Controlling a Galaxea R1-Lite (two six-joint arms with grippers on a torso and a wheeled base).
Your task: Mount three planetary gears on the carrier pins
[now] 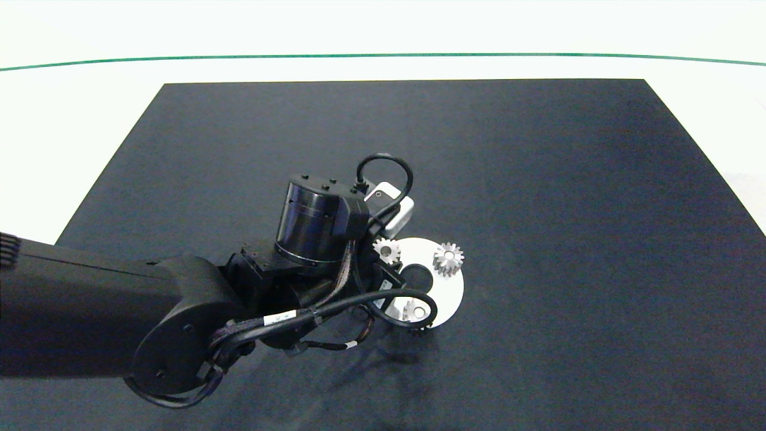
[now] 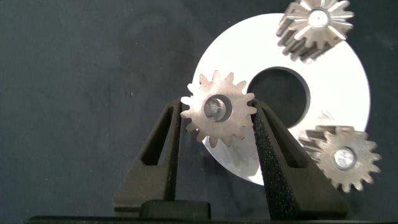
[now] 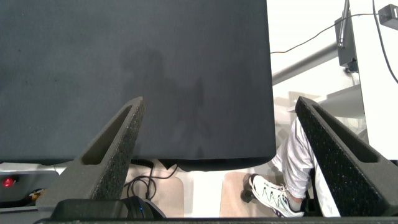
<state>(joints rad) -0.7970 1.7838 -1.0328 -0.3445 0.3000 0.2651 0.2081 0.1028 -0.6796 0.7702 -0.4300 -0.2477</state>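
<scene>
The white disc (image 1: 450, 292) (image 2: 339, 93) lies on the black mat, partly under my left arm. Two silver planetary gears sit on it. One gear (image 1: 448, 258) (image 2: 315, 25) is on the far right, and one (image 1: 415, 311) (image 2: 344, 157) is on the near side behind a cable. Both show a white carrier pin (image 2: 344, 157) in the bore. My left gripper (image 2: 217, 111) is shut on the third gear (image 1: 386, 250) (image 2: 217, 118) at the disc's left rim, and a pale pin end shows in its bore. My right gripper (image 3: 219, 99) hangs open beyond the mat's edge, out of the head view.
The black mat (image 1: 538, 179) covers the table to its edges, with a green line (image 1: 383, 55) beyond the far side. In the right wrist view a person's leg (image 3: 292, 155) and shoe (image 3: 273, 194) show past the mat, beside cables on the floor.
</scene>
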